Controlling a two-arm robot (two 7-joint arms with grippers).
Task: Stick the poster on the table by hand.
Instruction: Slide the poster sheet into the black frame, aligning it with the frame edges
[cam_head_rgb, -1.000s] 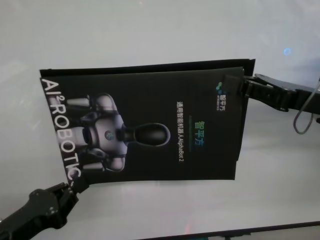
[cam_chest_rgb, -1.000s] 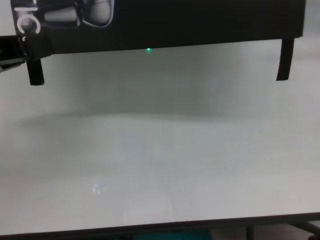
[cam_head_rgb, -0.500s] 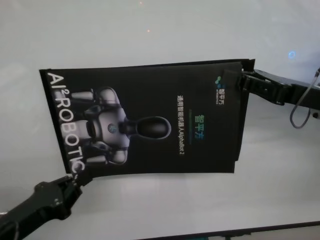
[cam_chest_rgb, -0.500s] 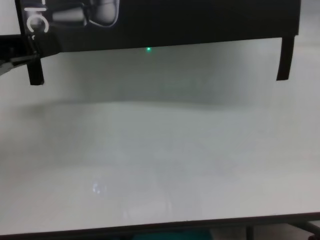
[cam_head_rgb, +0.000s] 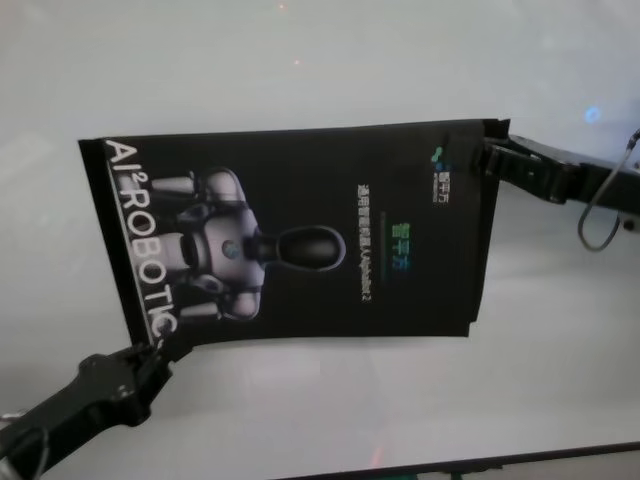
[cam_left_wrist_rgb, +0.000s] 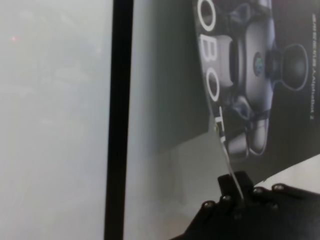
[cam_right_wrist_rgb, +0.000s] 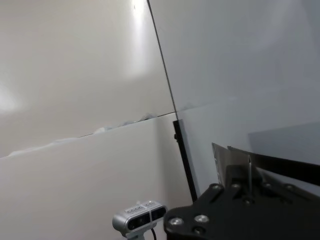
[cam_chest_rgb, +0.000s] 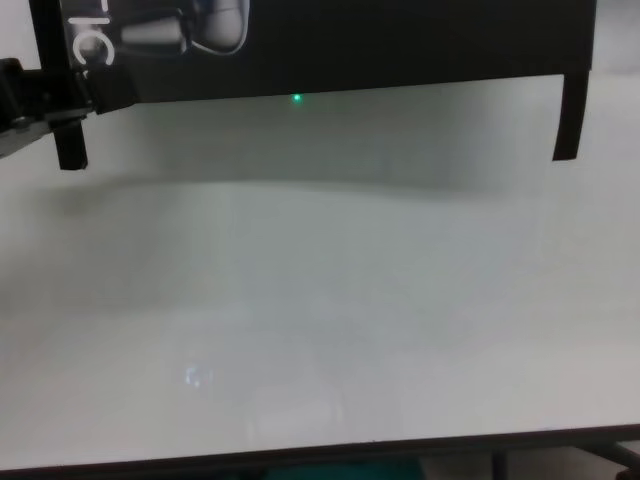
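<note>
The poster (cam_head_rgb: 300, 240), black with a grey-white robot picture and white "AI²ROBOTIC" lettering, hangs spread above the white table (cam_head_rgb: 320, 420). My left gripper (cam_head_rgb: 155, 355) is shut on its near left corner, below the lettering. In the left wrist view the poster (cam_left_wrist_rgb: 260, 75) has its thin edge pinched in the left gripper (cam_left_wrist_rgb: 235, 192). My right gripper (cam_head_rgb: 487, 158) is shut on the far right corner by the small logo; the right wrist view shows that corner in the right gripper (cam_right_wrist_rgb: 248, 182). In the chest view the poster (cam_chest_rgb: 400, 45) fills the top above the table (cam_chest_rgb: 320, 300).
Two thin black strips (cam_chest_rgb: 70, 148) (cam_chest_rgb: 570, 118) on the table show from under the poster's near edge. The table's dark front edge (cam_chest_rgb: 320, 452) runs along the bottom. A small grey camera unit (cam_right_wrist_rgb: 140, 217) shows in the right wrist view. A looped cable (cam_head_rgb: 600, 215) hangs by the right arm.
The poster has shifted slightly to the right and lies flatter. My left gripper has moved up and to the right with its corner; the right gripper has edged farther away.
</note>
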